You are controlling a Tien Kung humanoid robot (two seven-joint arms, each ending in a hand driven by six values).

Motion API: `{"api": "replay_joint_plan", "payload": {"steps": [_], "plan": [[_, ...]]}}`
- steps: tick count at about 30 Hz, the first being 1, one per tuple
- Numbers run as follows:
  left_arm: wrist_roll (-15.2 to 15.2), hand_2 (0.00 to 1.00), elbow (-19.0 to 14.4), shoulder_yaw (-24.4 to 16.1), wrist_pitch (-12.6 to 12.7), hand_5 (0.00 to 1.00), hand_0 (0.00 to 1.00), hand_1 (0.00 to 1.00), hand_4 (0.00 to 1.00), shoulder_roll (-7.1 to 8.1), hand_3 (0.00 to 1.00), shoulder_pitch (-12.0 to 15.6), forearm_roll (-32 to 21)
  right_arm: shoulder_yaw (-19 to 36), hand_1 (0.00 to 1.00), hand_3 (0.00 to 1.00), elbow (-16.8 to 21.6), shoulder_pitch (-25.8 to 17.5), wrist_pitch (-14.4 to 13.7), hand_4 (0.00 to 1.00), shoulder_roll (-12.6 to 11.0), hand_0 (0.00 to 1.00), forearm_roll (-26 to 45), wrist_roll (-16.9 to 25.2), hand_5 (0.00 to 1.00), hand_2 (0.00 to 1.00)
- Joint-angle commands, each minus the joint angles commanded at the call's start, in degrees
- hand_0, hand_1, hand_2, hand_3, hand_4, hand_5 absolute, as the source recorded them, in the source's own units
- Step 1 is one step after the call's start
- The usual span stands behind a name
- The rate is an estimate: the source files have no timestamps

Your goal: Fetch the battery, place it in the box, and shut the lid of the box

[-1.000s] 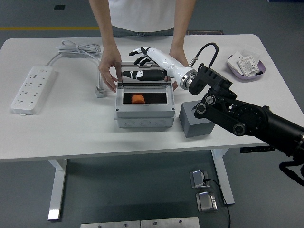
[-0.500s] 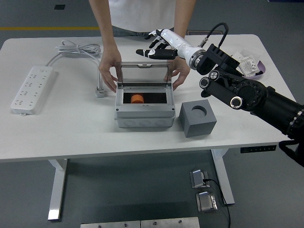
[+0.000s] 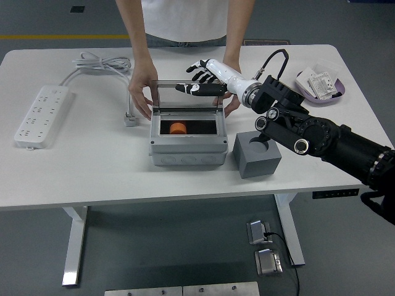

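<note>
Battery [image 3: 179,128], an orange cylinder, lies inside the grey box [image 3: 187,147] at frame centre, so the fetch and place steps read as done; lid closure is the step in hand. Lid [image 3: 187,95], clear-paned, stands raised at the box's rear edge, roughly upright. Right hand [image 3: 202,82] is above centre of the frame, at the lid's top edge, fingers extended and loosely spread, holding nothing; whether the fingertips touch the lid rim cannot be told from this view. Left arm is not in view. A person at the far side of the table [image 3: 92,160] braces the box with both hands: one hand [image 3: 142,88] at the lid's left side, the other hand [image 3: 230,98] at the right, partly hidden behind the robot's wrist. Judgement: the next move calls for the fingers to press the lid's upper edge forward and down toward the picture's bottom until it seats, without pushing the box. Grey block [image 3: 257,154] with a round recess sits just right of the box, empty.
</note>
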Motion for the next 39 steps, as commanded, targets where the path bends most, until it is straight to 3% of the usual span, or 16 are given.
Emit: {"api": "replay_joint_plan", "payload": {"steps": [6, 19, 32, 39], "plan": [[-0.38, 0.616, 0.03, 0.94, 0.09, 0.096, 0.636, 0.700, 0.661, 0.11, 0.602, 0.23, -1.43, -0.58, 0.733, 0.780, 4.85, -0.09, -0.39, 0.922, -2.07, 0.785, -1.97, -0.81, 0.743, 0.775], [-0.88, 0.616, 0.09, 2.21, 0.25, 0.098, 0.636, 0.700, 0.662, 0.13, 0.599, 0.55, -3.32, -2.51, 0.729, 0.779, 9.63, -1.28, -0.97, 0.910, -4.30, 0.774, -3.02, -1.45, 0.739, 0.768], [-1.83, 0.617, 0.14, 5.07, 0.46, 0.100, 0.633, 0.700, 0.664, 0.11, 0.599, 1.18, -6.90, -3.28, 0.721, 0.776, 18.47, -2.93, -0.58, 0.900, -8.03, 0.739, -6.04, -3.77, 0.732, 0.763], [-2.33, 0.616, 0.15, 6.64, 0.50, 0.098, 0.634, 0.699, 0.665, 0.05, 0.599, 1.32, -8.63, -3.81, 0.718, 0.776, 20.98, -4.70, -0.35, 0.898, -9.09, 0.732, -6.42, -4.27, 0.731, 0.762]]}}
